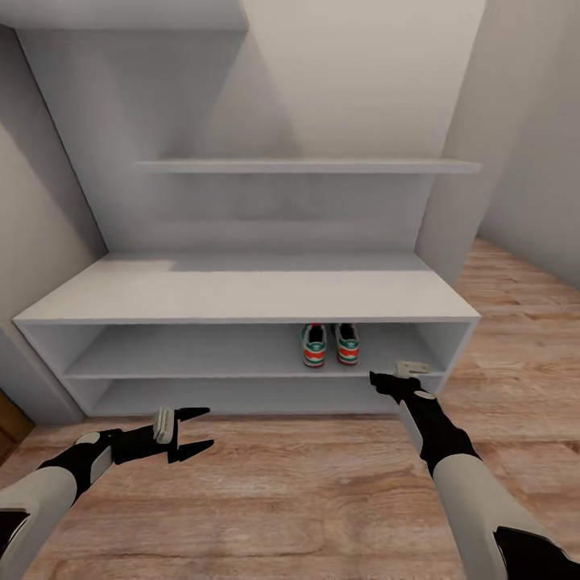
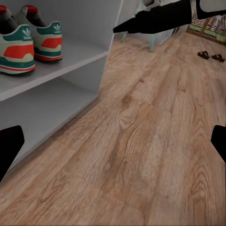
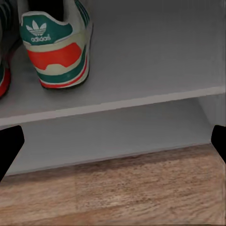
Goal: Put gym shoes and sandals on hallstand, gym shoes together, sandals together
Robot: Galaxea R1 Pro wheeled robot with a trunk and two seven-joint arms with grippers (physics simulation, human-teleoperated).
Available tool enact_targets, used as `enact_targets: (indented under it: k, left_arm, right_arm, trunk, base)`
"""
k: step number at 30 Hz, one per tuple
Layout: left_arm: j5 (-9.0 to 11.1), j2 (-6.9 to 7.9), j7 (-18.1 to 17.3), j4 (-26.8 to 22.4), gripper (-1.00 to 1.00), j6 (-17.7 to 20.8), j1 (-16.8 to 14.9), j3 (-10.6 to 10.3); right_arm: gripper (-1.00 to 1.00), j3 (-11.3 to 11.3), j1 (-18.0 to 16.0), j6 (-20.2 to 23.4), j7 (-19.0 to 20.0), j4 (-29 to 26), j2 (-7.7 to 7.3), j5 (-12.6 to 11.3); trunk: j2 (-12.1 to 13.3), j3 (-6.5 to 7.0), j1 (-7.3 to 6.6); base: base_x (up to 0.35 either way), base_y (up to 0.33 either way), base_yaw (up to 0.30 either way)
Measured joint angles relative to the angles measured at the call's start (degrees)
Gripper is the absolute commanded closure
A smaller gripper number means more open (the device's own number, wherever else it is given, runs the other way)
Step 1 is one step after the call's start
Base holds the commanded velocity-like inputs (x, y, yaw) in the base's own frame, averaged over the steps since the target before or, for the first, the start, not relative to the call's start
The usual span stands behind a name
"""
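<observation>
The two gym shoes (image 1: 330,345) stand side by side, heels outward, on the upper open shelf of the hallstand (image 1: 242,294), toward its right end. My right gripper (image 1: 383,380) hovers open just in front of that shelf's edge, right of the shoes, with nothing between its fingers. In the right wrist view one gym shoe (image 3: 54,47) is close and the other is cut off at the frame's edge. My left gripper (image 1: 208,427) hangs open and empty above the corridor floor (image 1: 306,483), before the rack's lower shelf. In the left wrist view the two sandals (image 2: 210,56) lie far off on the floor.
A floating wall shelf (image 1: 306,166) hangs above the bench top. Grey walls close in on both sides of the rack. In the left wrist view my right arm (image 2: 160,19) crosses above the floor, with pale green chair legs (image 2: 151,40) behind it.
</observation>
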Motion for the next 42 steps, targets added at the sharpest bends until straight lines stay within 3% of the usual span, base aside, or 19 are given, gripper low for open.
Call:
enact_targets:
  k: [42]
  left_arm:
    - [0.1, 0.0, -0.1, 0.2, -1.0, 0.1, 0.0, 0.0]
  right_arm:
    - [-1.0, 0.0, 0.0, 0.0, 0.0, 0.1, -0.08, 0.0]
  trunk:
    - [0.0, 0.0, 0.0]
  base:
    - [0.0, 0.0, -0.269]
